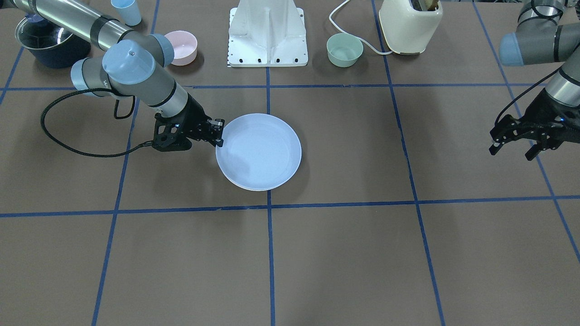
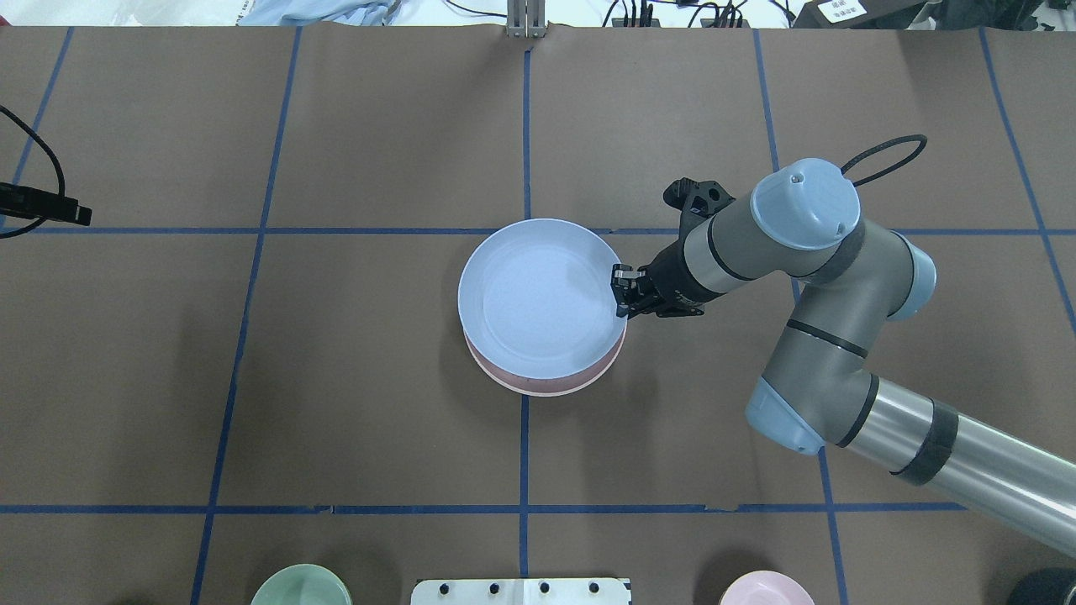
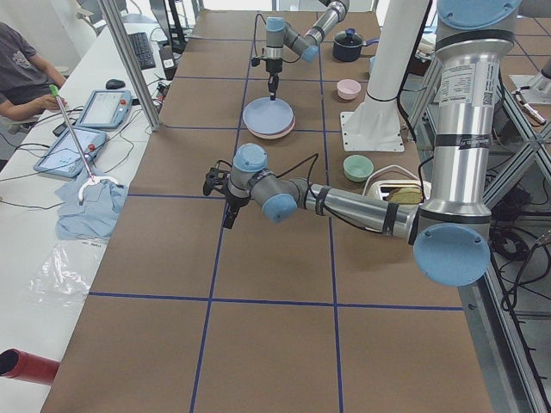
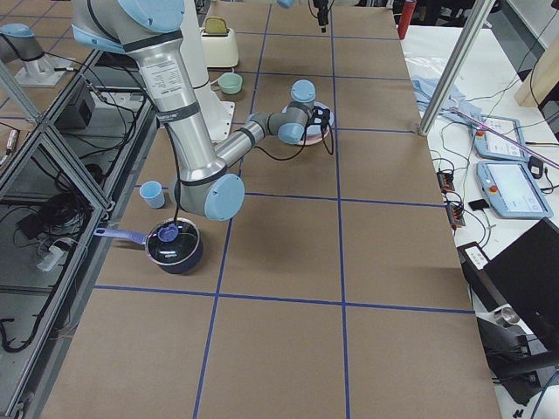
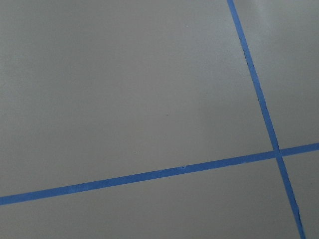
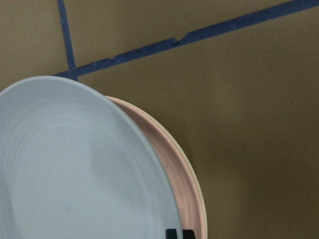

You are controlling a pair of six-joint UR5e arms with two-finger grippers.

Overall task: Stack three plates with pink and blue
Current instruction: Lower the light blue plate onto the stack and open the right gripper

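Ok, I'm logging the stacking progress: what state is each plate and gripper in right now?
blue plate: gripped at its rim, offset over the pink plate.
pink plate: nested on the cream plate.
cream plate: at the bottom, only its rim showing.
right gripper: jaws shut on the blue plate.
left gripper: jaws open, empty, away from the plates.

Even, diffuse overhead light keeps the matte tabletop (image 1: pixel 344 253) bright. Faint, soft-edged shadows lie beside the blue plate (image 1: pixel 258 151). The right arm's metal tube (image 1: pixel 59 18) carries pale highlights. The right wrist view is dimmer and yellow-tinted, with the plate's near rim slightly soft.
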